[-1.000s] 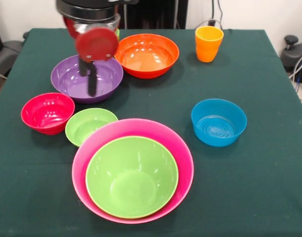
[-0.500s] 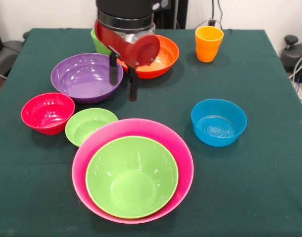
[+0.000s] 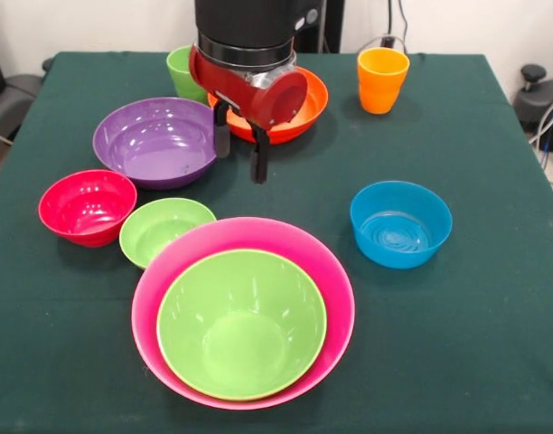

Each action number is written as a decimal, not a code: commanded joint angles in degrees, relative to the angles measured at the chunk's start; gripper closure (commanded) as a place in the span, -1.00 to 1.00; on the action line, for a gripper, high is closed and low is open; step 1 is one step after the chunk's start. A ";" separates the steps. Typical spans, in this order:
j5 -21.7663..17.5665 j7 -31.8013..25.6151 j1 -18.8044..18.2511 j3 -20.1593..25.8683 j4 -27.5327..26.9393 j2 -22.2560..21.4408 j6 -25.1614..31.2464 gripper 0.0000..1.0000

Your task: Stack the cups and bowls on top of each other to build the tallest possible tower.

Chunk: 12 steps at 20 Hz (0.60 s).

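Note:
My gripper (image 3: 240, 155) hangs open and empty above the table, between the purple bowl (image 3: 156, 142) and the large orange bowl (image 3: 299, 107), whose left part it hides. The huge pink bowl (image 3: 243, 312) sits at the front with the large lime green bowl (image 3: 241, 324) nested inside it. The small lime green bowl (image 3: 164, 231) touches its left rim, with the red bowl (image 3: 87, 206) beside it. The blue bowl (image 3: 400, 222) stands alone on the right. The orange cup (image 3: 381, 80) stands at the back right. The light green cup (image 3: 181, 72) peeks out behind the arm.
The green tablecloth (image 3: 457, 344) covers the table to its edges. The arm's black and red wrist (image 3: 249, 54) stands over the back middle. A cable and dark gear (image 3: 540, 99) lie off the table's right side.
My gripper has swung from over the purple bowl to the right, toward the large orange bowl, staying open and empty. The bowls and cups have not moved.

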 commanded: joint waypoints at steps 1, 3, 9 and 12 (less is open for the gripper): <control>-6.45 -11.51 -3.33 7.09 8.17 -0.08 -5.11 -1.00; -6.88 -10.65 -3.97 7.15 9.44 -0.68 -6.03 -1.00; -8.28 -10.18 -5.91 7.79 10.12 -1.23 -5.50 -1.00; -9.47 -9.59 -6.32 8.14 9.64 0.40 -6.87 -1.00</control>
